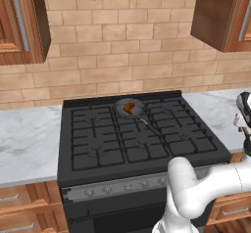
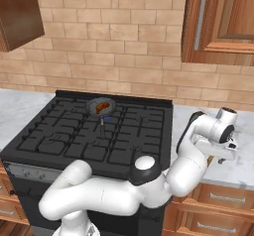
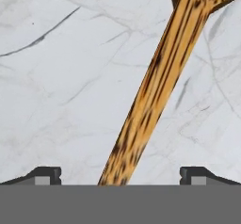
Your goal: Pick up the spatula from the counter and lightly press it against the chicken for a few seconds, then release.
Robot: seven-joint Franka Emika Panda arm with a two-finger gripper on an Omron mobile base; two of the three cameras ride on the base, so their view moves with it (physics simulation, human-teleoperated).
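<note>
Wooden spatula (image 3: 160, 86) flat on marble ctr (image 3: 70, 100); chicken (image 1: 129, 107), prob. browned, in pan (image 1: 118, 109) at stove (image 1: 98, 146) rear.

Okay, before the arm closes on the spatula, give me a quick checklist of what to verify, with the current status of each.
1. Gripper jaws open: ok.
2. Spatula handle runs between the fingertips: ok.
3. Spatula lies on the counter: ok.
4. Gripper low enough to grasp the handle: cannot tell.
5. Chicken sits in the pan: ok.
</note>
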